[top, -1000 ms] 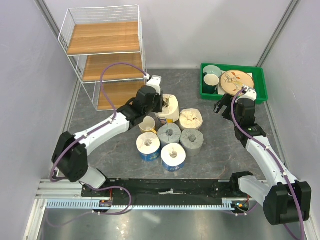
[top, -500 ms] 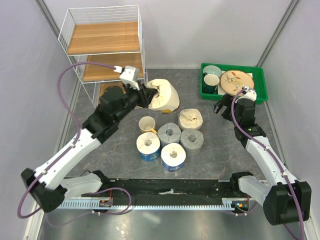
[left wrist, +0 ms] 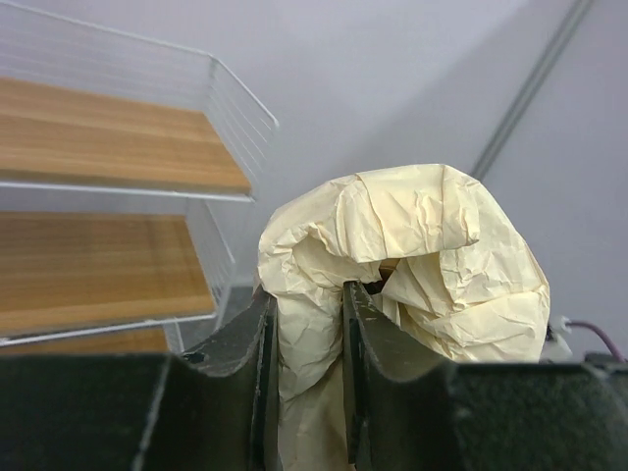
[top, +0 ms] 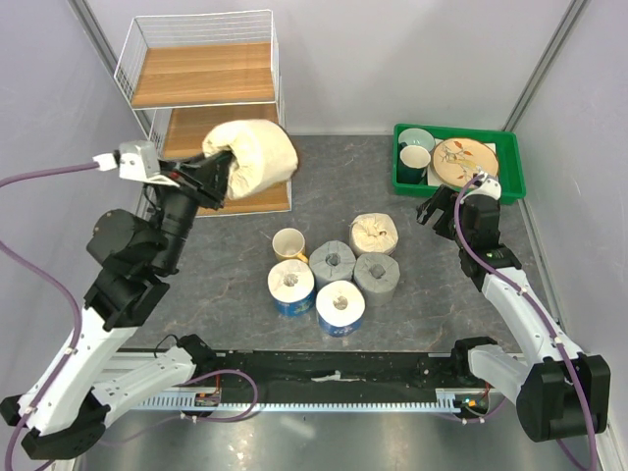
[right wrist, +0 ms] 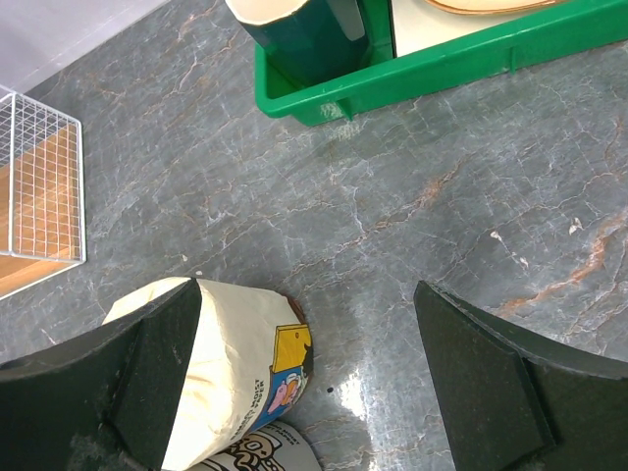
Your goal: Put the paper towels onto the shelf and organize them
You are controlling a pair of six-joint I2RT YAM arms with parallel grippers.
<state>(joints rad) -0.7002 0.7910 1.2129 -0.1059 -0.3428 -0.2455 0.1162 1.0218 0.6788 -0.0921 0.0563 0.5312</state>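
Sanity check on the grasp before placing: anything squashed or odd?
Yes. The cream roll in the left claw looks crumpled, its wrapper wall pinched between the fingers, held sideways near the shelf. A yellow mug sits among the rolls.

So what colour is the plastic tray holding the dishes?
The rectangular plastic tray is green; top view best.

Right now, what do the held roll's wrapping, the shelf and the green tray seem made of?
The held cream roll: likely thin paper, creased sharply where pinched. The shelf: white wire, probably coated metal; brown boards show wood grain, real or laminate unclear. The green tray: seemingly moulded plastic, smooth with slight sheen.
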